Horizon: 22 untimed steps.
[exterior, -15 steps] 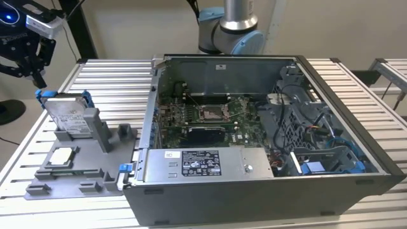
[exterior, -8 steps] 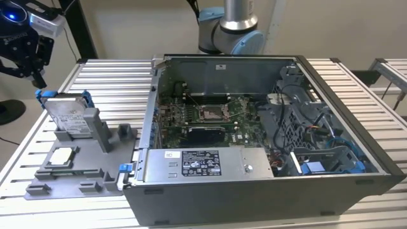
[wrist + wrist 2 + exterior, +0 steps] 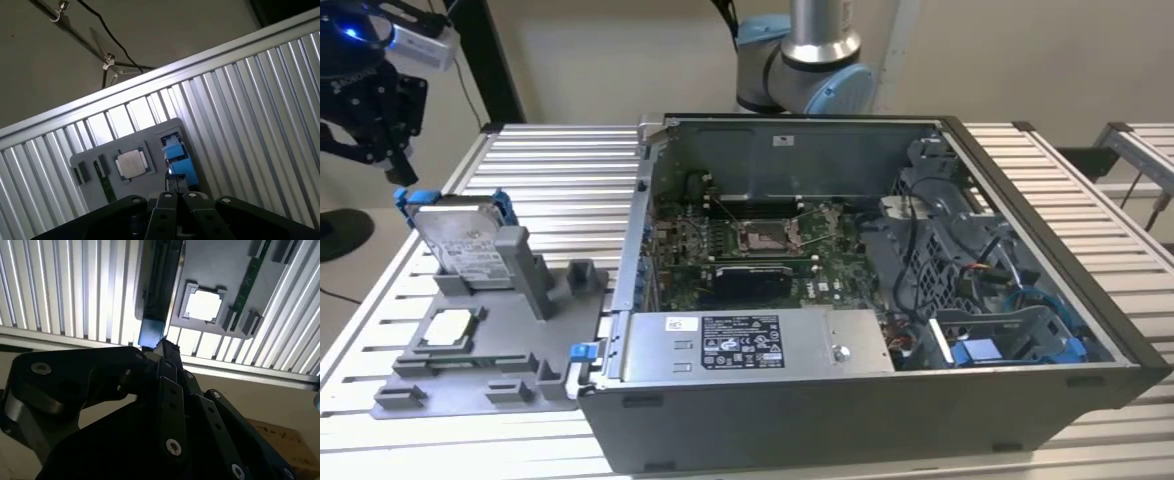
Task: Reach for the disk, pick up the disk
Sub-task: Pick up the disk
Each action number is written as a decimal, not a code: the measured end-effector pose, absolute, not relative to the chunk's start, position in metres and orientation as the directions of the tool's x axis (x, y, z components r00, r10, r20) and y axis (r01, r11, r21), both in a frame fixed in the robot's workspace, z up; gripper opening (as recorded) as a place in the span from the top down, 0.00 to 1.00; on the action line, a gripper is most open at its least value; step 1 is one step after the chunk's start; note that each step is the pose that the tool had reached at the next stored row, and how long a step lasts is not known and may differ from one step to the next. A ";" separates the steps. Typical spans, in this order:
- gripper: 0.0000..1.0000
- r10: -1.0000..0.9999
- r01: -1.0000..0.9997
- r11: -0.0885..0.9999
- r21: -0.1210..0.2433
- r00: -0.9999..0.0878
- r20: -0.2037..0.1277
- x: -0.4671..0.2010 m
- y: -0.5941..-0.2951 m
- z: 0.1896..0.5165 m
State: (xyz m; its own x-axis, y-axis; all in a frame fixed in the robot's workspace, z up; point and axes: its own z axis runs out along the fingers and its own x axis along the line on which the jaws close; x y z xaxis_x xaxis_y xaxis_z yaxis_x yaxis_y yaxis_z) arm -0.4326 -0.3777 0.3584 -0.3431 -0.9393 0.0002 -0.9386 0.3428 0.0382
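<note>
In the exterior view, the disk (image 3: 460, 245) was seen standing on end in a grey holder (image 3: 534, 300) on the slatted worktop (image 3: 560, 160), toward the exterior view's left of an open computer case (image 3: 854, 400). Its long axis was set nearly upright, leaning slightly, with the blue rails (image 3: 450, 200) at its top. The gripper (image 3: 400, 170) was held just above that top edge and a little toward the exterior view's left, apart from it, so the disk lay below the jaws. A small square chip (image 3: 450, 326) was seated flat in the holder, nearer the camera than the disk.

In the second wrist view, the gripper (image 3: 165, 346) was pointed at the disk (image 3: 159, 285), which was presented edge-on with its blue end nearest the tips. The jaws appeared to be drawn together, and nothing was held between them. The chip (image 3: 202, 305) was seen beside the disk.

In the first wrist view, the gripper (image 3: 175, 184) was lined up with the disk (image 3: 177, 156), whose blue top lay just beyond the tips, no contact being judged made.
</note>
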 end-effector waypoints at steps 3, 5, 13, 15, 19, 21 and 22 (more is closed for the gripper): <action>1.00 -0.955 -0.955 0.295 0.038 -0.295 0.000 -0.433 -0.378 0.358; 1.00 -0.965 -0.964 0.262 0.038 -0.262 0.000 -0.433 -0.378 0.358; 1.00 -0.991 -0.991 0.133 0.026 -0.133 -0.002 -0.433 -0.378 0.358; 1.00 -0.994 -0.994 0.110 0.017 -0.110 -0.003 -0.433 -0.378 0.358; 1.00 -0.996 -0.996 0.088 0.008 -0.088 -0.004 -0.433 -0.378 0.358; 1.00 -0.996 -0.996 0.087 0.007 -0.087 -0.004 -0.433 -0.378 0.358; 1.00 -0.996 -0.996 0.087 0.007 -0.087 -0.004 -0.433 -0.378 0.358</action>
State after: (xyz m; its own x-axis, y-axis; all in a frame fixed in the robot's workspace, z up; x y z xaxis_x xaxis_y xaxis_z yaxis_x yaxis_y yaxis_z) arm -0.4326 -0.3777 0.3577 -0.0867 -0.9962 -0.0038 -0.9962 0.0866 0.0075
